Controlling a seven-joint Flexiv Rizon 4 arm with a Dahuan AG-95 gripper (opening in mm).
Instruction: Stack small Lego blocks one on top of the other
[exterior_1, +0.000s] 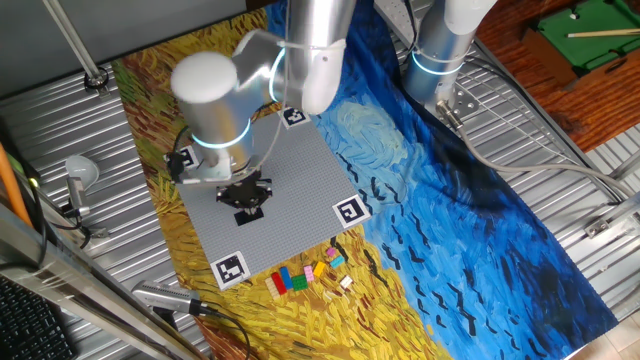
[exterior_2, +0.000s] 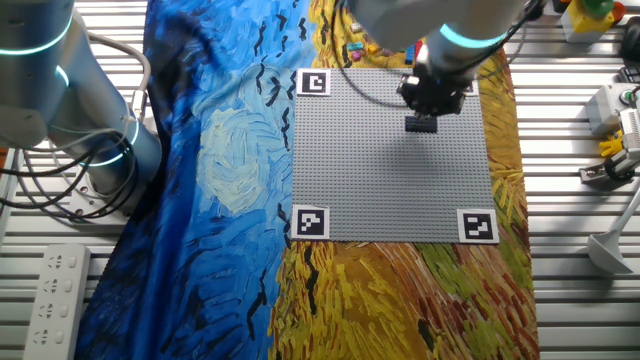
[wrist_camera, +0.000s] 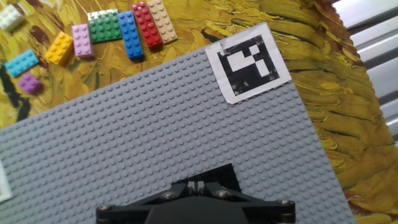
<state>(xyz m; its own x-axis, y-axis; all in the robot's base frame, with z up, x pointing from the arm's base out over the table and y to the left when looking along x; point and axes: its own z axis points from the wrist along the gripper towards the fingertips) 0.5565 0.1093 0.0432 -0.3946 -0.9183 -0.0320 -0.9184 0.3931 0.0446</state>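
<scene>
- The gripper (exterior_1: 246, 200) hangs low over the grey studded baseplate (exterior_1: 300, 180), near the middle of the plate's side nearest the brick row.
- A flat black brick (exterior_2: 422, 123) sits at the gripper's tip in the other fixed view. Whether the fingers clamp it or merely rest against it cannot be told, but the jaws are closed.
- In the hand view, the black gripper body (wrist_camera: 196, 205) shows at the bottom edge; the fingertips are in frame, at the black brick.
- The baseplate lies on a painted cloth (exterior_1: 480, 230) that covers the table. Black-and-white square markers (exterior_1: 349, 211) occupy the plate's corners.
- The remaining small bricks lie on the yellow part of the cloth, off the plate, just beyond the plate edge between two markers.
- In the hand view, a row of them reads as follows: a tan brick (wrist_camera: 161, 20), a red brick (wrist_camera: 147, 25), a blue brick (wrist_camera: 130, 35), a green brick (wrist_camera: 104, 28), a pink brick (wrist_camera: 81, 40) and a yellow brick (wrist_camera: 60, 48), lying side by side and touching or nearly so.
- A light-blue brick (wrist_camera: 22, 63) and a small purple brick (wrist_camera: 30, 83) lie apart from the row, nearer the plate edge.
- A white brick (wrist_camera: 10, 17) lies farthest out, at the frame corner.
- None of the loose bricks is stacked on another.
</scene>
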